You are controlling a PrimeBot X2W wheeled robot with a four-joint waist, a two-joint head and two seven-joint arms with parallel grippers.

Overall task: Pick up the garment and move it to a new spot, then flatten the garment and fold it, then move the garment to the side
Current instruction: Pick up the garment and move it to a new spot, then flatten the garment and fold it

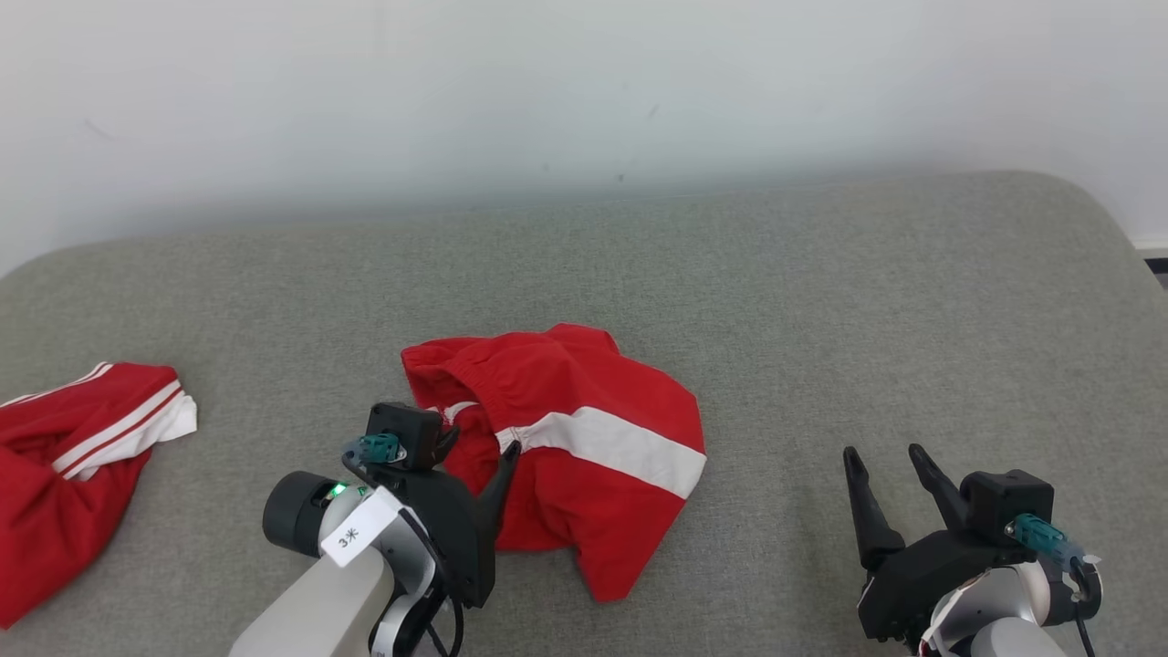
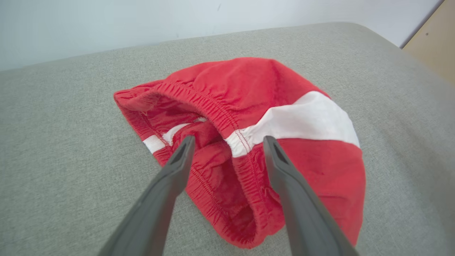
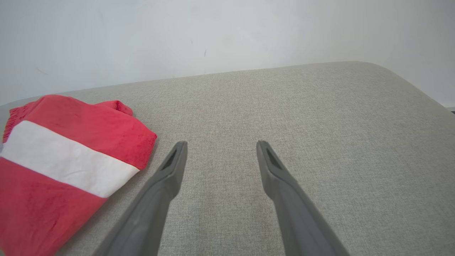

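The garment (image 1: 584, 429), red shorts with a broad white stripe, lies crumpled in the middle of the grey cushioned surface (image 1: 821, 301). My left gripper (image 1: 481, 444) stands open at its near-left edge. In the left wrist view the two fingers of the left gripper (image 2: 229, 138) straddle the gathered elastic waistband of the garment (image 2: 284, 89) without closing on it. My right gripper (image 1: 883, 453) is open over bare fabric to the garment's right. The right wrist view has that right gripper (image 3: 221, 143) with nothing between its fingers and the garment (image 3: 53, 160) off to its left.
A second red garment with thin white stripes (image 1: 73, 456) lies bunched at the surface's left edge. A white wall (image 1: 584, 91) rises behind the surface. A wood-coloured panel (image 2: 433, 46) stands past its rounded far corner.
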